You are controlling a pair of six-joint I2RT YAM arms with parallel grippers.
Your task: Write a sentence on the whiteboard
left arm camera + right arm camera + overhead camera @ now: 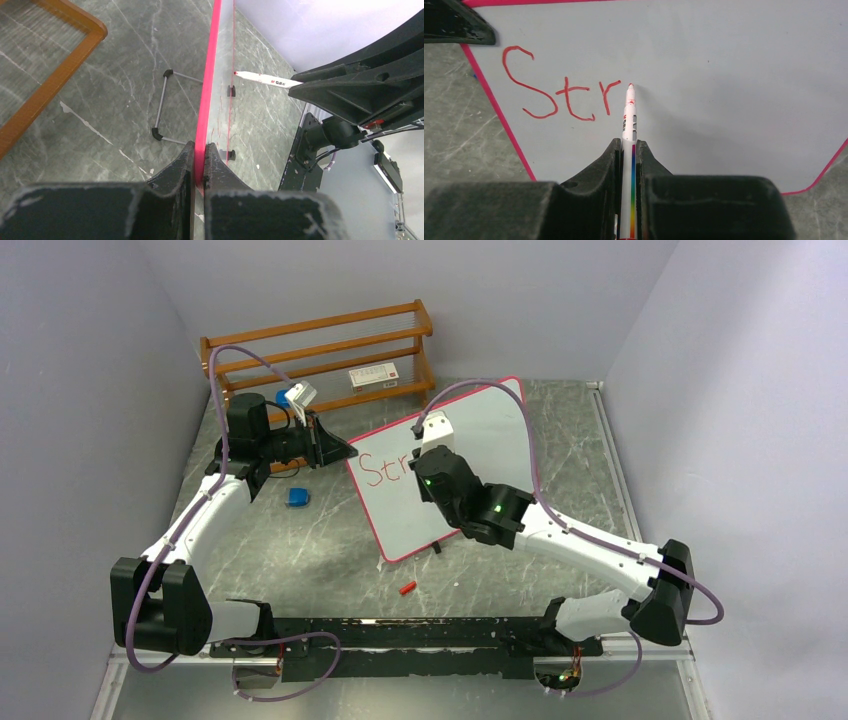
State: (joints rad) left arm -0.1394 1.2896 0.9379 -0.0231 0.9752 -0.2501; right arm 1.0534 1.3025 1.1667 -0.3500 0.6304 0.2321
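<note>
Left pincer [199, 152] astride whiteboard [208, 85] rim

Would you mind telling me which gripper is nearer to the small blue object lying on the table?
Left. The left gripper clamps the whiteboard by its rim, just beyond the blue object; the right gripper holds the marker over the board, farther right.

Plain lilac-grey walls [80, 390] close in the table [330, 560] on three sides. Its top has a dark grey-green stone pattern with pale veins. A wooden rack [320, 340] stands by the back wall, holding what may be a small white box [373, 377]. The light is soft and even.
</note>
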